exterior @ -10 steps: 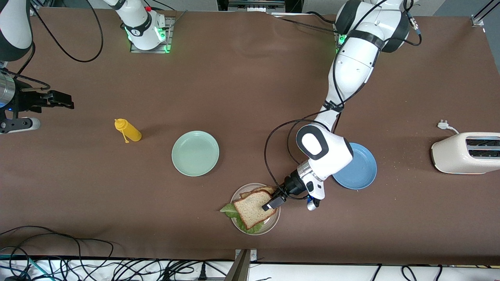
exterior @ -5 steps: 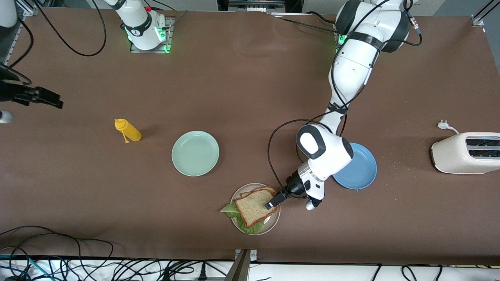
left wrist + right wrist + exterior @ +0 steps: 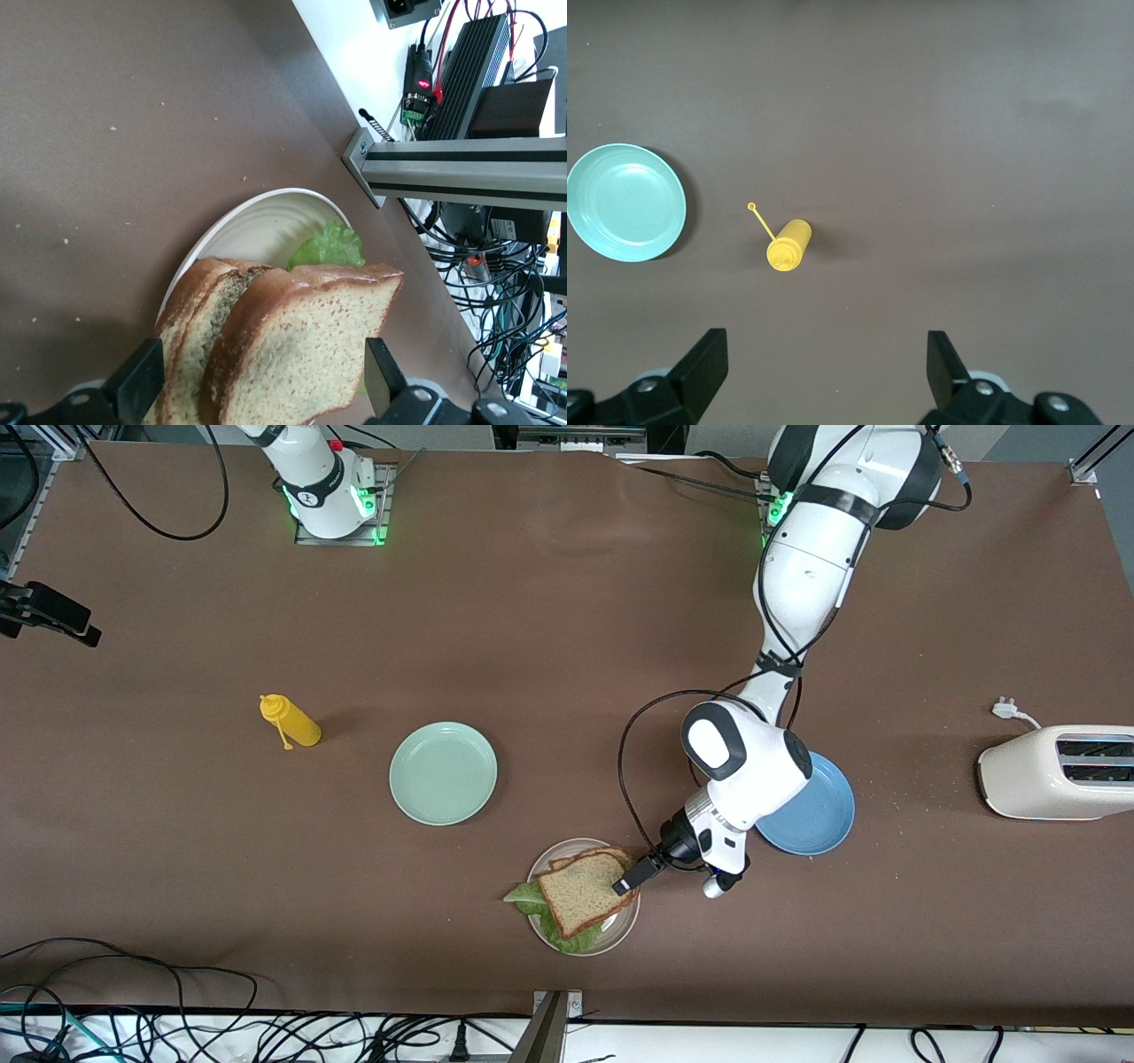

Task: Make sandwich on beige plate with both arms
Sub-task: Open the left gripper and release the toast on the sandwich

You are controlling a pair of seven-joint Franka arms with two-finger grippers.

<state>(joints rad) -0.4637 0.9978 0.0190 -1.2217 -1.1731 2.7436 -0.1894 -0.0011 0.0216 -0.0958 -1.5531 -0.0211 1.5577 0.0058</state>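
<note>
The sandwich (image 3: 580, 890) lies on the beige plate (image 3: 617, 926), near the table's edge closest to the front camera. It is two brown slices with green lettuce (image 3: 524, 897) sticking out between them. My left gripper (image 3: 627, 883) is low at the sandwich's edge toward the left arm's end and is open. In the left wrist view the sandwich (image 3: 301, 345) sits between the spread fingers of the left gripper (image 3: 261, 385), with lettuce (image 3: 328, 248) and plate (image 3: 266, 230) past it. My right gripper (image 3: 75, 627) hangs open and empty at the right arm's end of the table, its fingertips spread (image 3: 828, 376).
A mint-green plate (image 3: 443, 773) sits mid-table, with a yellow squeeze bottle (image 3: 292, 722) standing toward the right arm's end. A blue plate (image 3: 819, 815) is partly under the left arm. A white toaster (image 3: 1054, 771) and its plug (image 3: 1005, 709) are at the left arm's end.
The left gripper opened fully and drew back a little from the top slice. The right arm pulled away toward its end of the table, mostly leaving the front view.
</note>
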